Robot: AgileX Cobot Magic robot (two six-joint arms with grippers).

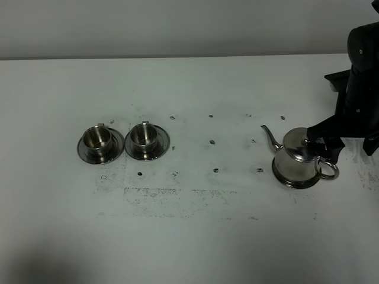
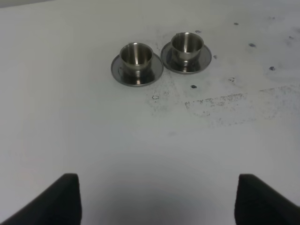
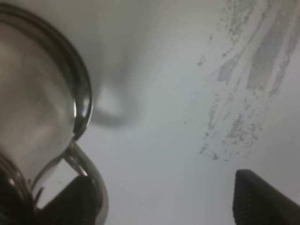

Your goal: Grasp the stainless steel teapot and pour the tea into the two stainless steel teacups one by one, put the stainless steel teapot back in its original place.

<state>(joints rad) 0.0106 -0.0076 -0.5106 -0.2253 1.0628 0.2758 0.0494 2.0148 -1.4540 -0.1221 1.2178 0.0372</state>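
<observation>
Scuffed white tabletop (image 1: 189, 248), grey wall (image 1: 177, 26)

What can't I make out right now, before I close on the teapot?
- Fill level: the stainless steel teapot has its lid on.
- Handle contact: in exterior high the right gripper is a dark mass overlapping the pot; right wrist is blurred, the pot cut off by the frame edge.
- Left gripper: only fingertips show in left wrist; absent from exterior high.
</observation>
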